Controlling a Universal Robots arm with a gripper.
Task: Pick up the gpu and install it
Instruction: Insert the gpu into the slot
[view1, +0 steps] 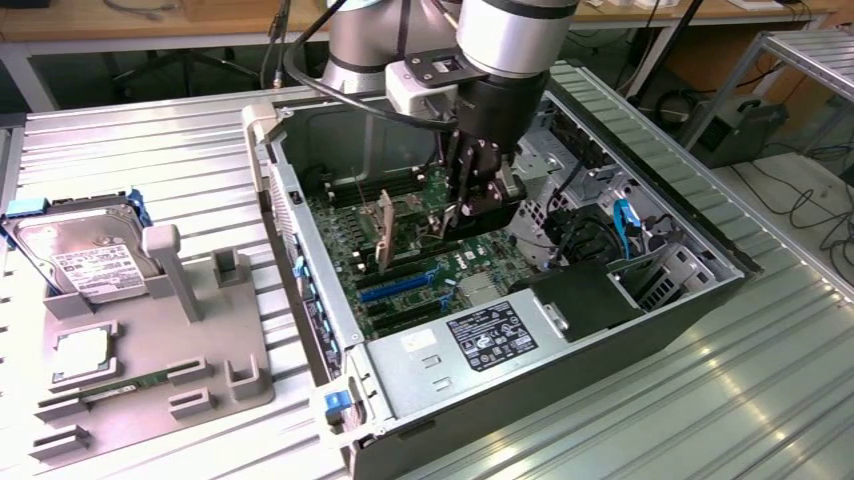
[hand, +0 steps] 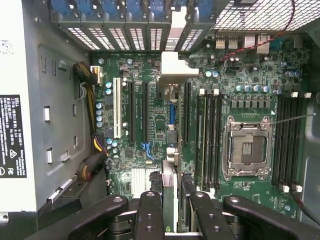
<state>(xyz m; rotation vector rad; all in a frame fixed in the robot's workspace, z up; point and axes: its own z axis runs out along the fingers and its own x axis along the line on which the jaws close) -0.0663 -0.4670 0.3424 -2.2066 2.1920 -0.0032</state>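
Observation:
The gpu stands on edge over the motherboard's expansion slots, seen edge-on in the wrist view. Its metal bracket is still short of the rear slot openings of the case. My gripper is shut on the card's near end, with one dark finger on each side. In the exterior view my gripper is lowered into the open computer case. The upright gpu runs from it toward the case's rear wall. Whether the card's lower edge is seated in a slot is hidden.
A silver power supply and cables fill the near end of the case. The empty CPU socket and memory slots lie beside the card. A grey fixture on the exterior view's left holds a hard drive, a processor and a green memory stick.

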